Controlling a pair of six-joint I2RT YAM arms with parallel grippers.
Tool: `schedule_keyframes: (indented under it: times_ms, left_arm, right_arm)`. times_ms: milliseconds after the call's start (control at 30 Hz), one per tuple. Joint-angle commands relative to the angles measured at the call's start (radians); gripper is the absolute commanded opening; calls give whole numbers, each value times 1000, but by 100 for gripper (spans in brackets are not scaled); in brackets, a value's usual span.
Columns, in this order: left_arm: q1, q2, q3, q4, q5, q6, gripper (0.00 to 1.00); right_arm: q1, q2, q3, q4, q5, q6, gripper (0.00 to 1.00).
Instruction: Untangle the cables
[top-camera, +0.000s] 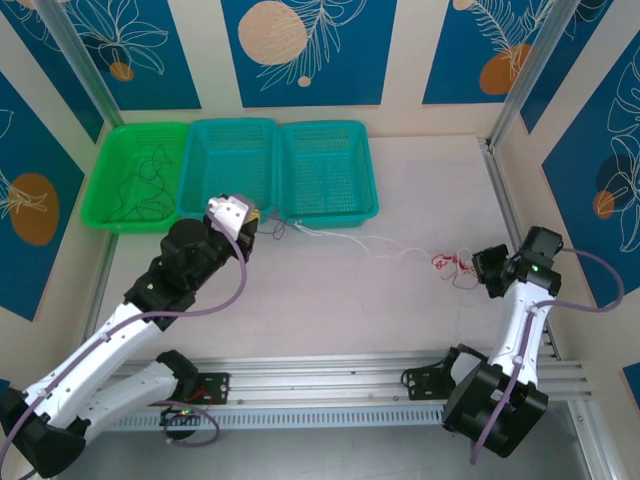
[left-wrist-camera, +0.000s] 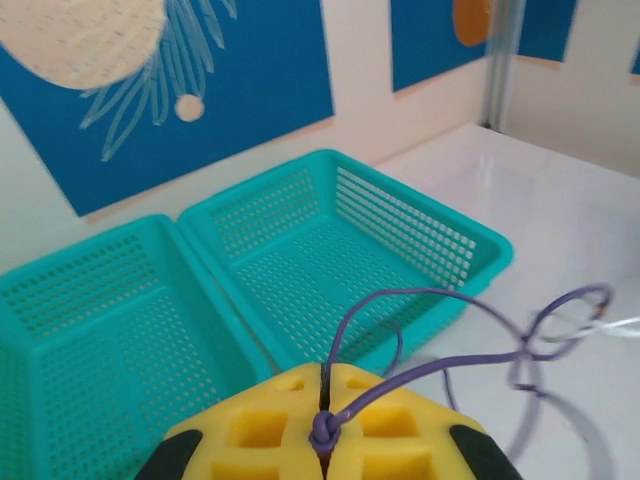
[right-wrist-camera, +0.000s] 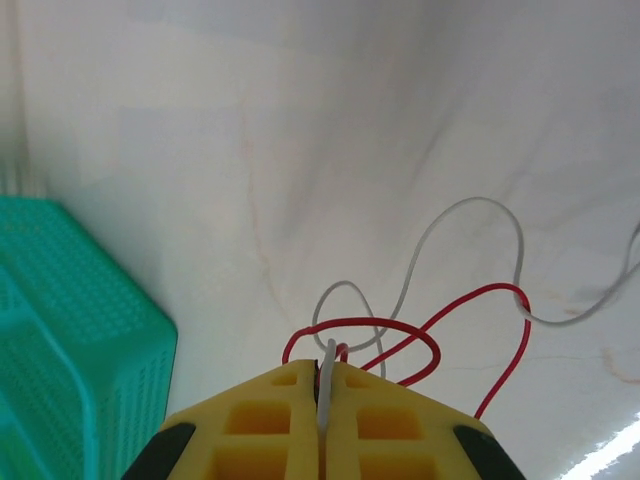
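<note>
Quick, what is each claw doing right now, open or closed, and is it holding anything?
Left gripper: closed, pinching a thin purple wire.
Right gripper: closed, pinching the white wire; the red wire loops beside its tips.

Overhead view looks down from behind the arm bases over the whole bench (top-camera: 400, 300), while both wrist views peer out low and close, each catching the teal baskets (left-wrist-camera: 400, 225) too.
</note>
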Motion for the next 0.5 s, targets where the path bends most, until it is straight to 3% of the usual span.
schedule_keyframes:
  times_ms: [0,67,133,267,333,400,467]
  left_arm:
    - [9,18,-10,4,146,-23,0]
    - [9,40,-14,29,176,-33,0]
    - [8,60,-14,44,196,-39,0]
    - [8,86,-16,43,312,-14,0]
    - [7,101,-16,34,347,3,0]
    - [6,112,-16,32,347,10,0]
    - [6,116,-17,38,348,8,0]
  right_arm:
    - [164,-7,-68,81,-61,30,0]
    - [310,12,-115,112,-7,72,9]
    - [394,45,-134,112,16,74,21]
    - [416,22,-81,113,-132,-32,49]
    - [487,-31,-10,123,-159,-128,71]
    - [594,-62,67,117,-98,-225,79]
    - [714,-57,127,136,-82,-312,79]
